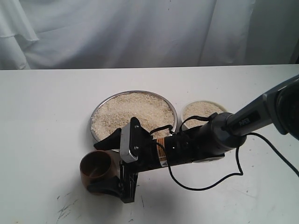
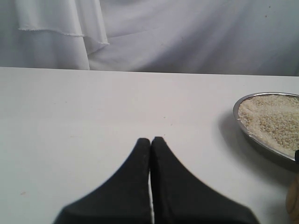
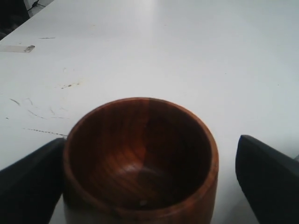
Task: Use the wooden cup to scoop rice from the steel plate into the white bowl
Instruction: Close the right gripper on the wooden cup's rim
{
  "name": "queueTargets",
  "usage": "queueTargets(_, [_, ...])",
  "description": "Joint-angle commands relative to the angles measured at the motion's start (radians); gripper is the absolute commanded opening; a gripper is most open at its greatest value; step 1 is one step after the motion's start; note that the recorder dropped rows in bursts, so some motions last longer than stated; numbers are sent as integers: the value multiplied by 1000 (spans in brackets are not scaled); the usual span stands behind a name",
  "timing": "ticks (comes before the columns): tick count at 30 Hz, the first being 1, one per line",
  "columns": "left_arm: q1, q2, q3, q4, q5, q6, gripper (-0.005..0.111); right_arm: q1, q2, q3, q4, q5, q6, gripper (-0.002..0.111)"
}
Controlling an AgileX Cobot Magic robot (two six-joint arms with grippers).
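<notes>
The steel plate (image 1: 96, 113) lies mid-table, heaped with rice (image 1: 133, 112). Just to its right stands the white bowl (image 1: 186, 108), which also holds rice. The wooden cup (image 1: 96, 168) stands upright on the table in front of the plate's left side, and its dark inside (image 3: 140, 158) is almost bare. My right gripper (image 1: 99, 167) reaches across from the right and is open around the cup. One finger (image 3: 32, 179) touches the cup's side, while the other (image 3: 268, 175) stands apart from it. My left gripper (image 2: 150, 139) is shut over bare table, with the plate's edge (image 2: 243, 100) off to one side.
The right arm (image 1: 219, 133) and its black cable (image 1: 210, 184) cross over the bowl's near side. Scuff marks (image 1: 65, 207) show near the table's front edge. A white curtain (image 1: 140, 32) hangs behind the table.
</notes>
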Motion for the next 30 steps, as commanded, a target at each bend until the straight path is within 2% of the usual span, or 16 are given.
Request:
queueTargets(1, [-2, -5, 5, -1, -6, -3, 0, 5, 1, -20, 2, -10, -12, 86])
queueTargets(7, [-2, -5, 5, -1, -6, -3, 0, 5, 1, -20, -55, 20, -53, 86])
queueTargets(30, [-2, -5, 5, -1, -6, -3, 0, 5, 13, -20, -80, 27, -95, 86])
